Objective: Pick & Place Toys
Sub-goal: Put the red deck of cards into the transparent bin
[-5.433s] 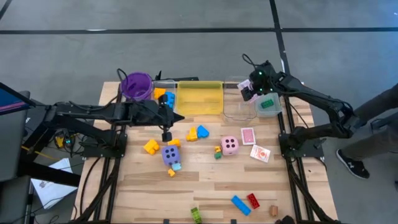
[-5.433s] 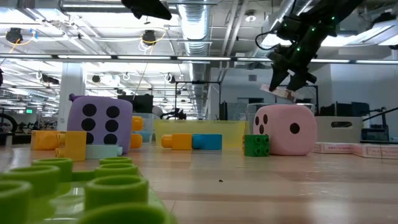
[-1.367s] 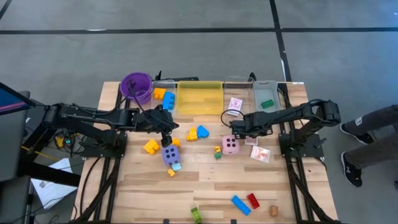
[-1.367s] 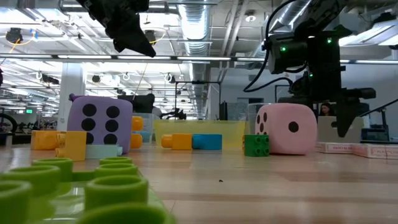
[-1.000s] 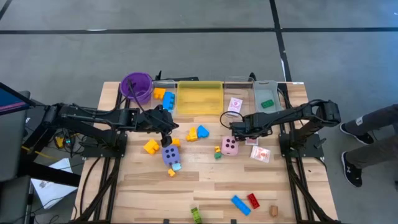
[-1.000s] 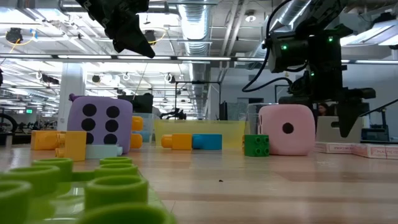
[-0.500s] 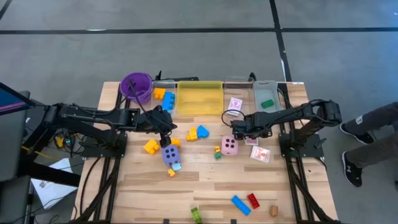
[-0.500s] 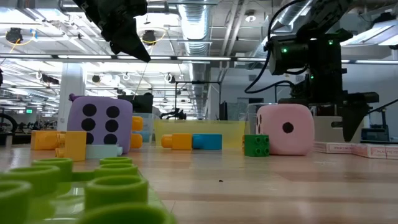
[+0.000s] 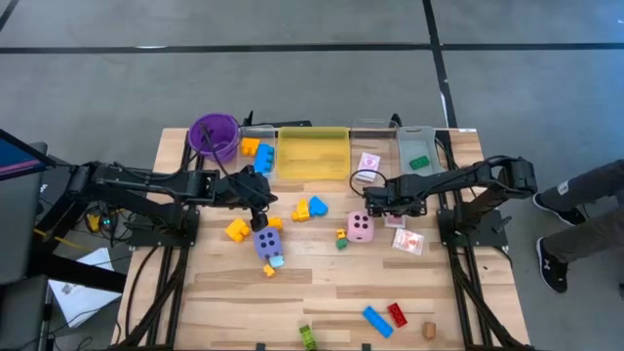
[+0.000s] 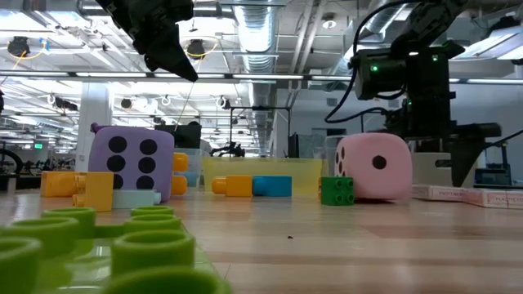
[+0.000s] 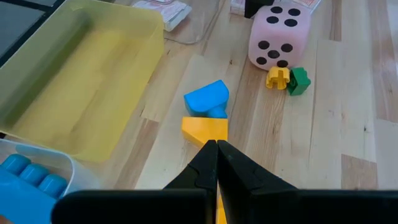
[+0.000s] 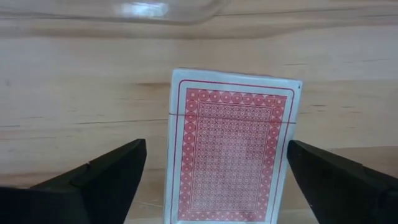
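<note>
My right gripper (image 12: 216,152) is open and low over a red-patterned pink playing card (image 12: 230,152) that lies flat on the table, one finger on either side of it. In the high view this gripper (image 9: 378,206) is just behind and to the right of the pink die (image 9: 360,226). A second card (image 9: 408,241) lies nearer the right edge. My left gripper (image 9: 261,208) is shut and empty. It hangs above the table between the purple die (image 9: 266,242) and the yellow and blue blocks (image 11: 207,115). My right gripper stands close behind the pink die (image 10: 374,167). The die hides the nearer finger in the low view, so I cannot tell whether that finger touches it. I cannot tell either whether the fingertips touch the card.
At the far edge stand a purple cup (image 9: 214,135), a yellow tray (image 9: 313,154), a clear tray holding a card (image 9: 369,164) and a tray with a green block (image 9: 418,163). Loose blocks lie near the front edge (image 9: 377,321). A person stands at the right (image 9: 585,190).
My right gripper has moved down and toward the table's front edge, opening wider. The pink die beside it has turned a little on the spot.
</note>
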